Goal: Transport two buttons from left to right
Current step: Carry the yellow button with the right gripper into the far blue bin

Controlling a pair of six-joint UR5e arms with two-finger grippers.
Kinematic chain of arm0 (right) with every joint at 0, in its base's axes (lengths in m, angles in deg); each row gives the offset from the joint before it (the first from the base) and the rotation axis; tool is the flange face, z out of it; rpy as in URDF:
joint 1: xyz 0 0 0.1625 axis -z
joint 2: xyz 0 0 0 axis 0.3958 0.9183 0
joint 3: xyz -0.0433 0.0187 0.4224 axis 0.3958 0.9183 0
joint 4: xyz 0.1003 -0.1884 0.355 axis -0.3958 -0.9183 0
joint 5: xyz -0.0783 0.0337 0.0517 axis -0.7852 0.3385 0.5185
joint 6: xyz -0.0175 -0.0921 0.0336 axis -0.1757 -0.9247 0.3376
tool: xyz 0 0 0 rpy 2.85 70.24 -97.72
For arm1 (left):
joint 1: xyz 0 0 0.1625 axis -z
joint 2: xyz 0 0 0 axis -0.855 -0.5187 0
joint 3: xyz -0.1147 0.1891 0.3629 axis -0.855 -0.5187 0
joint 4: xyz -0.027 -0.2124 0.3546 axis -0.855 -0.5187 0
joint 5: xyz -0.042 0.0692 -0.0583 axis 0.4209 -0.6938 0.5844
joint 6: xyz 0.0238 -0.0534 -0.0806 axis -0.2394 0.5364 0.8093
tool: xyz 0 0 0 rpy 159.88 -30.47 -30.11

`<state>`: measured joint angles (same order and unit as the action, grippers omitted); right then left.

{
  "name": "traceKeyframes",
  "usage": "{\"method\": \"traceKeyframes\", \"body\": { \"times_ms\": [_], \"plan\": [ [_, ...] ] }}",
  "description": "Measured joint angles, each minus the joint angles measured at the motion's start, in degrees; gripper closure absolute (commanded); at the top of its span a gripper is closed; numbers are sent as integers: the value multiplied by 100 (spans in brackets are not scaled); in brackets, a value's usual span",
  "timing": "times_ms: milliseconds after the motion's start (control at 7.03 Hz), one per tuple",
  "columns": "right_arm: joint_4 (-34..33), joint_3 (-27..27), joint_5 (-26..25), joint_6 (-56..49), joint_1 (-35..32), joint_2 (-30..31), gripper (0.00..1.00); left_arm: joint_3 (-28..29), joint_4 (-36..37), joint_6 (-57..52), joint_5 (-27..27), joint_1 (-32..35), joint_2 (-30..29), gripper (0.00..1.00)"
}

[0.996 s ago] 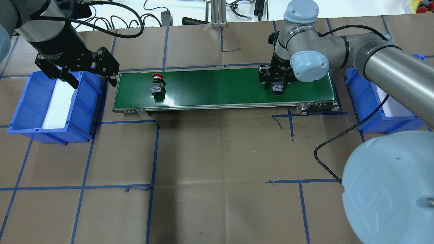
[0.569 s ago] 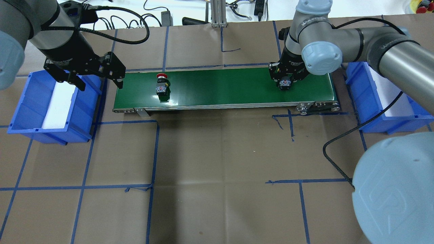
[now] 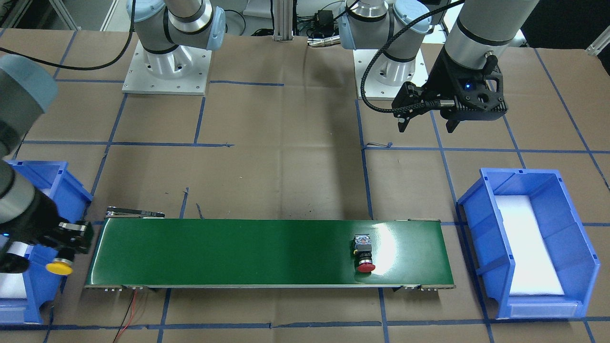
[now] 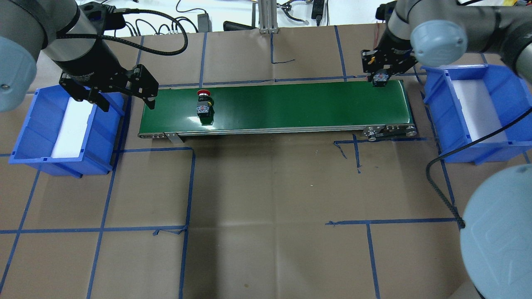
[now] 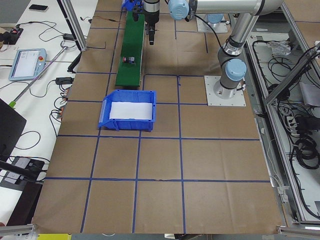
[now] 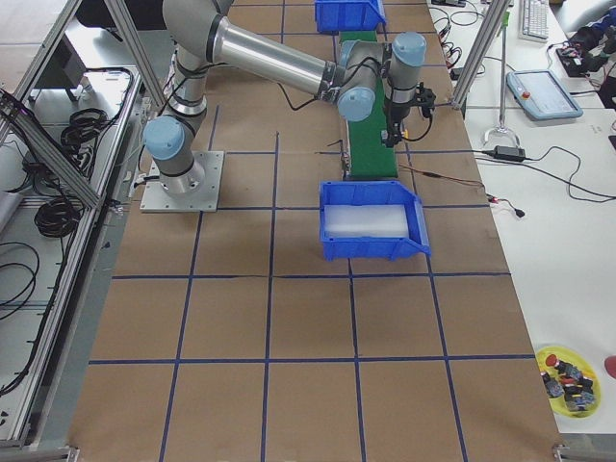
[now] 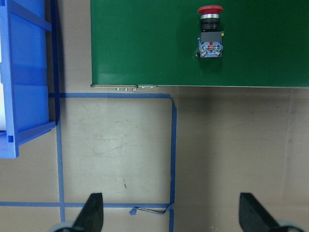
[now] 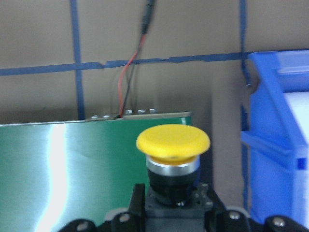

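Observation:
The red-capped button point(image 4: 203, 104) lies on its side on the green conveyor belt point(image 4: 291, 104), near its left end; it also shows in the front view point(image 3: 364, 253) and the left wrist view point(image 7: 210, 34). My left gripper point(image 4: 126, 101) is open and empty, above the gap between the left bin and the belt, left of the red button. My right gripper point(image 4: 379, 79) is shut on the yellow-capped button point(image 8: 173, 141), holding it above the belt's far right corner beside the right bin. In the front view the yellow cap point(image 3: 59, 267) hangs at that bin's edge.
A blue bin point(image 4: 25, 128) with white foam stands left of the belt. A second blue bin point(image 4: 490, 89) with white foam stands right of it. A black cable point(image 4: 436, 166) trails across the paper-covered table at the right.
My right gripper lifted the yellow-capped button off the belt and carried it farther and rightward to the right bin. The red button travelled a little right. My left gripper drifted slightly right.

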<state>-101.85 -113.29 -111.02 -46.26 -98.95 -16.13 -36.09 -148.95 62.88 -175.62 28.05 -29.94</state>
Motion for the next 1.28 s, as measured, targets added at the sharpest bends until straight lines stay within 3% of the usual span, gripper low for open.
{"method": "traceKeyframes", "body": {
  "times_ms": [427,712,1281],
  "plan": [
    [127,-146,-256,-1243,958,235,99,-15,8,-13,0,42,-3,0],
    [-132,-782,-290,-1653,1378,474,99,-7,9,-58,-1,41,-8,0],
    [-1749,-2269,-251,-2514,1848,536,98,24,9,-277,1,0,12,0]
  ]
}}
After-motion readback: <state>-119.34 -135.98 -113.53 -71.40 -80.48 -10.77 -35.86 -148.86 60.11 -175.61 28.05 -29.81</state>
